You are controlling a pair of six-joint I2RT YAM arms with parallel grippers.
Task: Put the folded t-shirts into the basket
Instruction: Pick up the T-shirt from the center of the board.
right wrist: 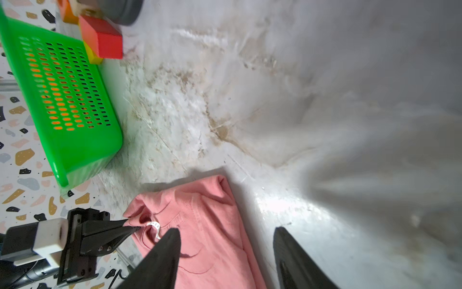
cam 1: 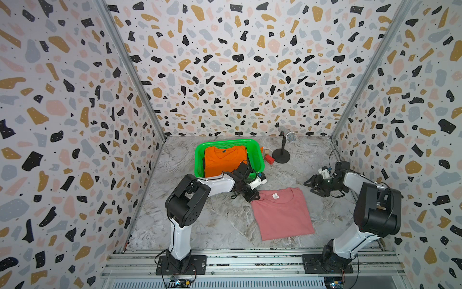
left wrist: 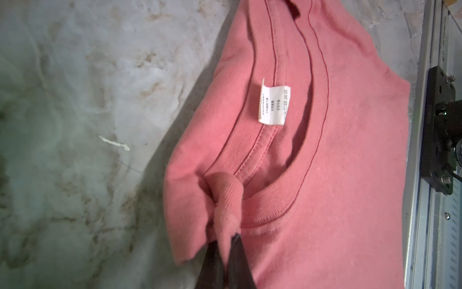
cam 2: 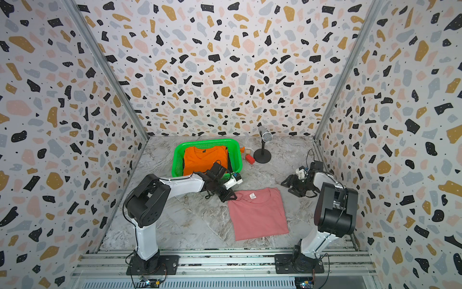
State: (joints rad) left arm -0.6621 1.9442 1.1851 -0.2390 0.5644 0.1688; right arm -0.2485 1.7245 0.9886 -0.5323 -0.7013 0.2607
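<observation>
Pink t-shirt lies folded flat on the marble table, outside the green basket and nearer the arm bases.

Left gripper sits at the shirt's collar-side corner nearest the basket. Its jaws are pinched tight on a bunch of collar fabric, and that corner is puckered up.

Right gripper is near the opposite collar-side corner, with jaws moderately apart and nothing between them. Whether it touches the cloth cannot be told.

Orange t-shirt is already in the basket.

A strip of bare table separates the pink shirt from the basket. A red block and a microphone stand stand at the basket's right side.
</observation>
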